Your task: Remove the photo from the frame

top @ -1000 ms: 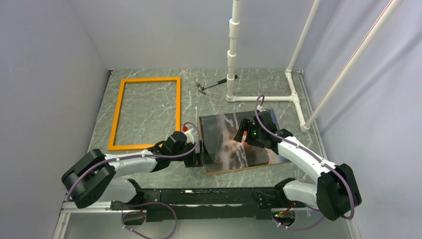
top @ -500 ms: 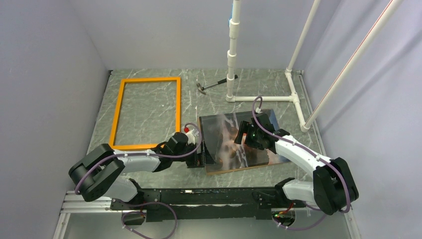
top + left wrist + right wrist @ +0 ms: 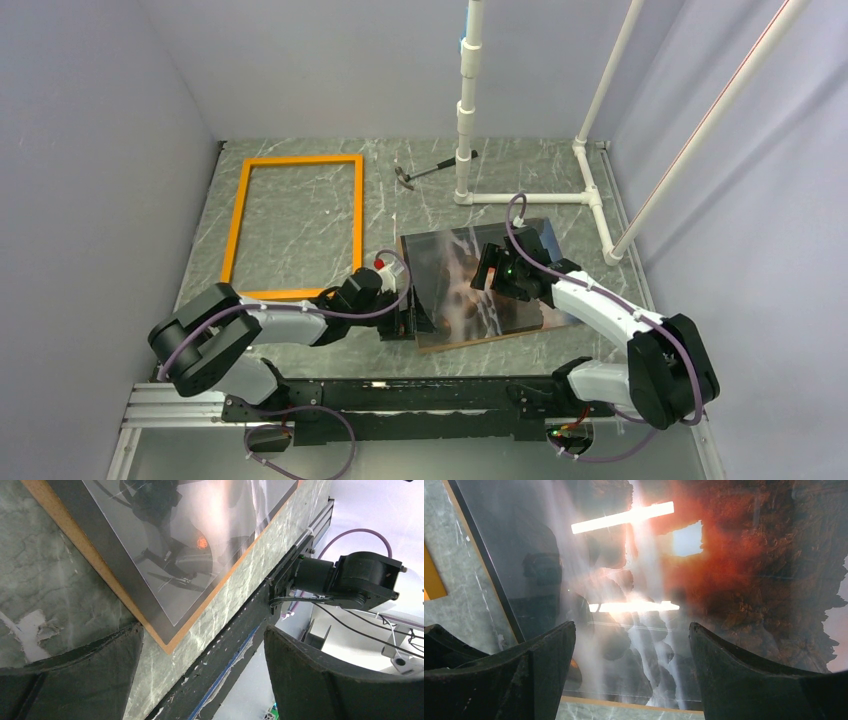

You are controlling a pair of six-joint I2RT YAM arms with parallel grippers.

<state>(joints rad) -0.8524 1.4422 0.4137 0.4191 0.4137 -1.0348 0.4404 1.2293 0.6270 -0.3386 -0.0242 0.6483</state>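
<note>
The photo [image 3: 470, 285] lies face up on the table, right of centre, on its brown board with a glossy clear sheet over it. The orange frame [image 3: 300, 159] lies apart at the back left, with nothing inside it. My left gripper [image 3: 412, 318] is open at the photo's near-left corner. In the left wrist view, the left gripper [image 3: 202, 635] straddles the board's corner [image 3: 167, 645] without gripping it. My right gripper [image 3: 490, 268] is open just above the photo's middle. In the right wrist view, its fingers [image 3: 549, 660] frame the rocks and water of the photo [image 3: 724, 570].
A small hammer [image 3: 420, 173] lies at the back by a white pipe stand [image 3: 463, 120], whose base [image 3: 590, 195] runs along the right. The black base rail [image 3: 400, 395] borders the table's near edge, close to the photo's corner. A bit of the orange frame shows in the right wrist view [image 3: 431, 580].
My left arm has shifted slightly right, with its gripper still at the photo's near-left corner. The right gripper and the photo have hardly moved.
</note>
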